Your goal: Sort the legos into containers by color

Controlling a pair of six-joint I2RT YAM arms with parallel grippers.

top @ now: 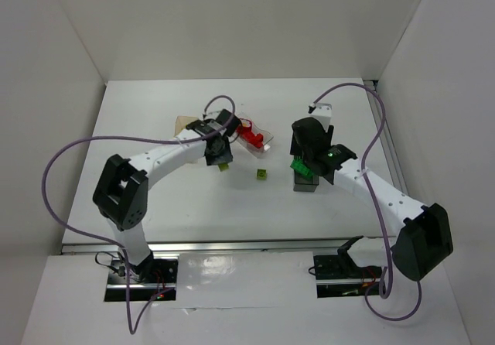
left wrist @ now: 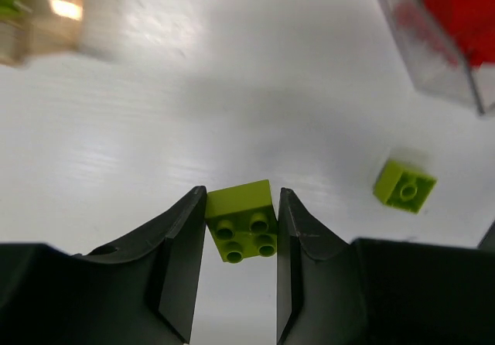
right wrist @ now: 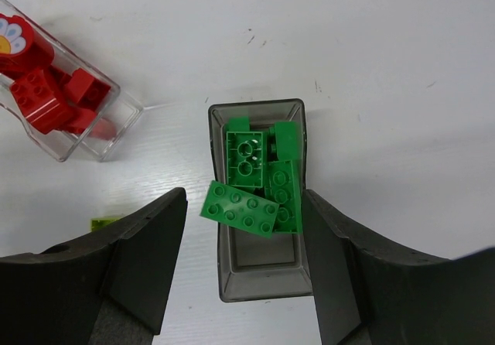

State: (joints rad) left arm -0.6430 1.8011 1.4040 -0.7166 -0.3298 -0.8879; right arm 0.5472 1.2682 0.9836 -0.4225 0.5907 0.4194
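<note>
Yellow-green hard plastic sits between the black fingers of the left gripper. It is a small square yellow-green brick with four studs turned toward the wrist camera. One finger pad lies flat against each of two opposite side walls, so the jaws are pressed in and pinching it. It hangs clear of the white table.

Such a piece should be very light and fully rigid, so the pads will not dent it. Its glossy walls look slick, and it could swivel or squirt out if caught by a corner. The sound hold is the one shown: centred on the flat walls, below the studs, with modest squeeze.

By colour its likely home is the tan tub, a translucent rectangular container blurred at the upper left of the left wrist view. A second yellow-green brick lies loose on the table between the arms, near the clear tub of red bricks.

The right gripper hovers with jaws spread over the dark grey tub, holding nothing. That tub holds green bricks. An eight-stud green brick lies slantwise on top, overhanging the left rim, and neither finger touches it. Perched that loosely, it would probably tip at a light nudge.
</note>
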